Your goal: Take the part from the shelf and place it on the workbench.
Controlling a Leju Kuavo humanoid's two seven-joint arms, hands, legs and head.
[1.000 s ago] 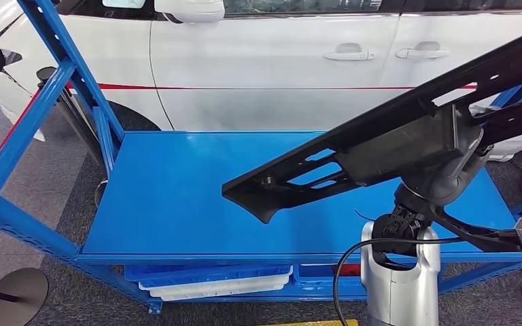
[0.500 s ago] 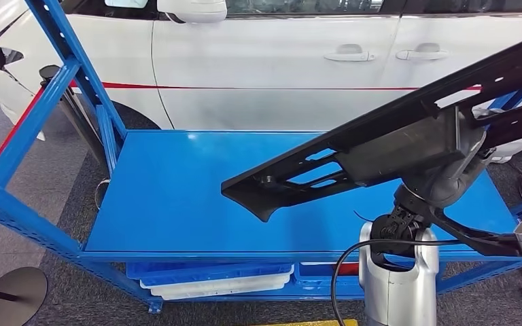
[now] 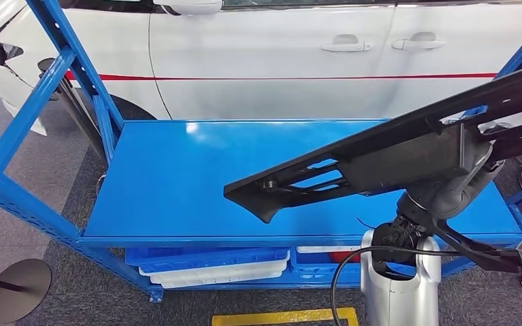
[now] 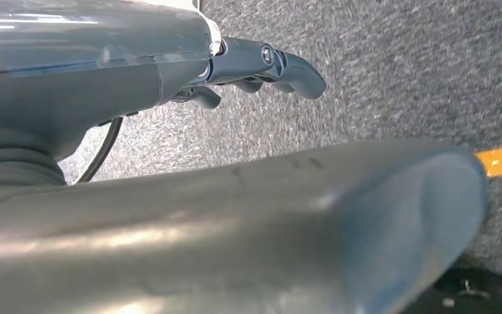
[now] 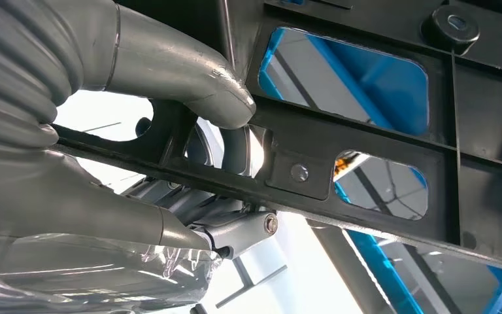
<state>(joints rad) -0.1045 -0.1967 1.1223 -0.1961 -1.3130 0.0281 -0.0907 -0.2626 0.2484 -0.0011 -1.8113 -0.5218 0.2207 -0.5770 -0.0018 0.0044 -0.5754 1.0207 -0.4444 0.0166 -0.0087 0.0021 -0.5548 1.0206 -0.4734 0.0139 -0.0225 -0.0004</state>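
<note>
One part (image 3: 380, 159): long black moulded plastic piece, matte, flat and ribbed, with several rectangular cut-outs, a round black fastener near the pointed end and a small screw on a cross-rib. It is held in the air, tilted, high end at the right edge of the head view, pointed end hanging over the middle of the desk (image 3: 177, 183), not touching it.

Right robot hand (image 5: 170, 150): grey, smooth, glossy; fingers hooked through one of the part's openings and wrapped round a rib, so it grips the part. In the head view the part hides it; the silver arm with a black cable comes up under it.

Left robot hand (image 4: 261, 65): hangs over grey speckled carpet, thick grey thumb in the foreground, darker fingers stretched out with nothing in them.

Desk: one flat, glossy blue metal top on a blue steel frame (image 3: 41, 115) of slotted uprights and diagonal braces. Under the top, stacked shallow trays (image 3: 211, 268), blue over white; count not clear. Something red beside them, too hidden to name.

One white car (image 3: 279, 61) just behind the desk: two door handles, one thin red barrier belt in front of the side, one mirror at the top edge.

Floor: one yellow tape line (image 3: 285, 316) in front, one round metal stand base (image 3: 17, 288) at lower left.

No legible writing or brand anywhere.
</note>
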